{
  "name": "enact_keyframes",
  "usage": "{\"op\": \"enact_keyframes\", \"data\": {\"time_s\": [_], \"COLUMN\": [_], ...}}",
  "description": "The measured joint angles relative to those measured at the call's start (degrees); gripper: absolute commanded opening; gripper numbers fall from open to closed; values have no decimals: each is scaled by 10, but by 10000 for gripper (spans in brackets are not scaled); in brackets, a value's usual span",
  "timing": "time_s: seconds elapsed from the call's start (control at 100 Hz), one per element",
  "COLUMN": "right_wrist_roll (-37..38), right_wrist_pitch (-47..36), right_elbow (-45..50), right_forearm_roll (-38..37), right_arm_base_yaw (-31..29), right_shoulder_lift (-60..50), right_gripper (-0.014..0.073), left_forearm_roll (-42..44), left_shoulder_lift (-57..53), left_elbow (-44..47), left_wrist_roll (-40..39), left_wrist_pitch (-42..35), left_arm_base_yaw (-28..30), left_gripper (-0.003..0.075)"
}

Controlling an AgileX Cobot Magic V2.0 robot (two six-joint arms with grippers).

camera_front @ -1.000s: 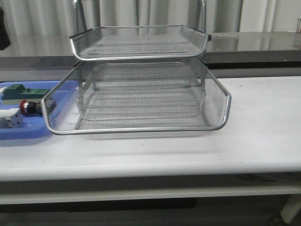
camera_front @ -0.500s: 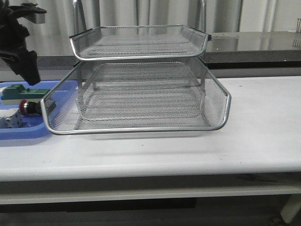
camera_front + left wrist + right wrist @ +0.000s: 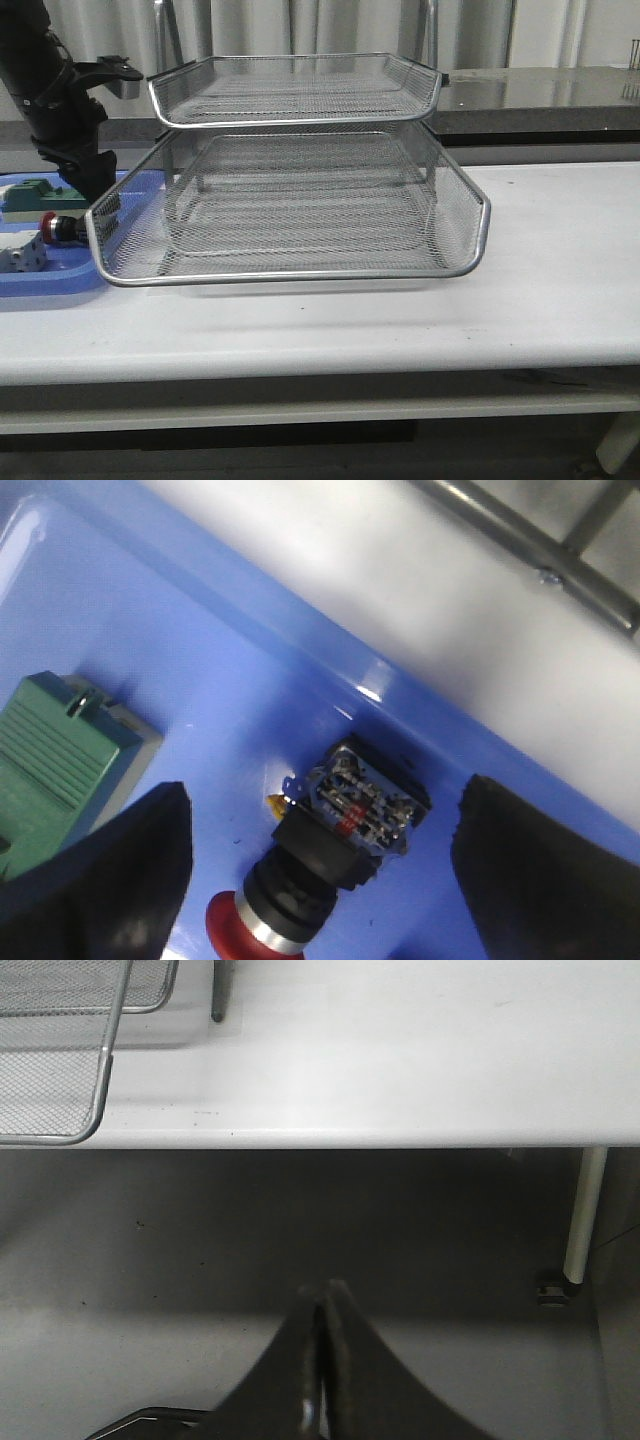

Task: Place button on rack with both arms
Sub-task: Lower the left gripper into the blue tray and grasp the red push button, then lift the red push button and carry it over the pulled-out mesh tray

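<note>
The button (image 3: 56,228) lies on its side in the blue tray (image 3: 45,280), just left of the rack (image 3: 290,180). In the left wrist view the button (image 3: 335,840) shows its red head, silver collar and block body. My left gripper (image 3: 320,875) is open above it, one black finger (image 3: 110,870) on each side, not touching it. In the front view the left arm (image 3: 60,100) hangs over the tray. My right gripper (image 3: 323,1305) is shut and empty, well above the height of the table top; it does not show in the front view.
A green block (image 3: 40,192) and a white block (image 3: 20,255) share the blue tray; the green block (image 3: 60,770) lies beside the left finger. The rack's corner (image 3: 60,1060) and a table leg (image 3: 582,1220) show in the right wrist view.
The left arm came into the front view from the upper left and moved right and down over the blue tray. The button and rack have not moved.
</note>
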Motion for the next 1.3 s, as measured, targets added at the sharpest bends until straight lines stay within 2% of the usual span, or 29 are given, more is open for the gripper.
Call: {"op": "enact_keyframes", "data": {"time_s": [0.64,1.14,1.21,1.3], "right_wrist_roll": [0,0,0,0], "right_wrist_pitch": [0,0,1,1], "right_elbow": [0,0,0,0], "right_forearm_roll": [0,0,-1,-1], "right_arm_base_yaw": [0,0,0,0], "right_shoulder_lift": [0,0,0,0], "right_gripper": [-67,-67,-67,-67], "left_forearm_roll": [21,-11,-12,-14], "left_shoulder_lift": [20,58,58,58], "left_elbow": [-3,-11,-11,-11], "left_wrist_roll": [29,32,33,34], "left_wrist_pitch": [1,5,5,8], "left_arm_base_yaw": [19,22,22,22], "left_gripper": [519,508,474,379]}}
